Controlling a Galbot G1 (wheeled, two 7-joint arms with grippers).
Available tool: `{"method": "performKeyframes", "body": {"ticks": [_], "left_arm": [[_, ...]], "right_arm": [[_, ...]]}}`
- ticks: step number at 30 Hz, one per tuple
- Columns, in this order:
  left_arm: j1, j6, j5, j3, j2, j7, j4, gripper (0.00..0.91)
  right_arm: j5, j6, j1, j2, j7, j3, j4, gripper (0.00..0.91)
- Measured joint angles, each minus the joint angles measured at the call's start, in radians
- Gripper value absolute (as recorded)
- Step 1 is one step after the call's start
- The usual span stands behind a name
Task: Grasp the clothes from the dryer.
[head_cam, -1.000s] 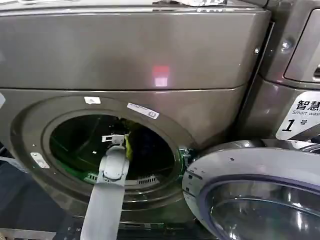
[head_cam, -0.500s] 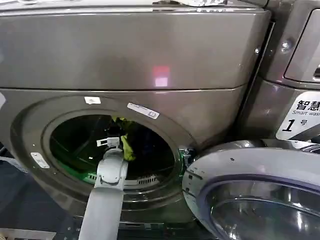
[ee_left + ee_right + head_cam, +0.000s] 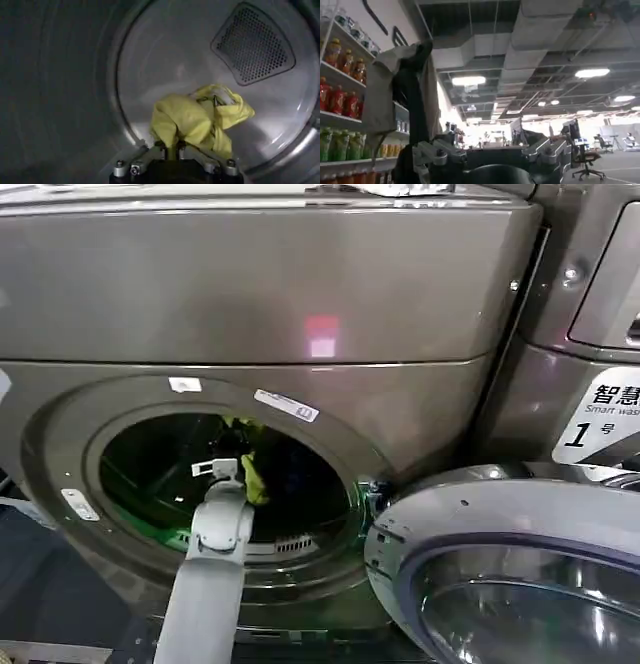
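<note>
The dryer (image 3: 260, 294) is a bronze-grey front loader with its round porthole open. My left arm reaches through the porthole into the steel drum (image 3: 75, 90). The left gripper (image 3: 222, 467) (image 3: 171, 147) is shut on a bright yellow-green piece of the clothes (image 3: 250, 469) (image 3: 195, 120). The cloth bunches up just beyond the fingertips and hangs clear of the drum's back wall. My right gripper (image 3: 492, 150) is away from the dryer, pointing up toward a ceiling, open with nothing between its fingers.
The dryer door (image 3: 500, 524) is swung open at the lower right, close to the porthole. A white "1" sticker (image 3: 600, 424) shows at the right. A perforated vent (image 3: 252, 45) sits in the drum's back wall. Shelves of bottles (image 3: 340, 100) stand beside the right arm.
The left gripper has shifted a little to the left with the yellow-green cloth, and more of the cloth now shows above and beside it. Since half a second ago almost nothing has moved.
</note>
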Motion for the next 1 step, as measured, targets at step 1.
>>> {"method": "performKeyframes", "body": {"ticks": [1], "left_arm": [[0.0,0.0,0.0,0.0,0.0,0.001,0.0,0.0]], "right_arm": [[0.0,-0.001,-0.001,0.0,0.0,0.001,0.0,0.907]]}}
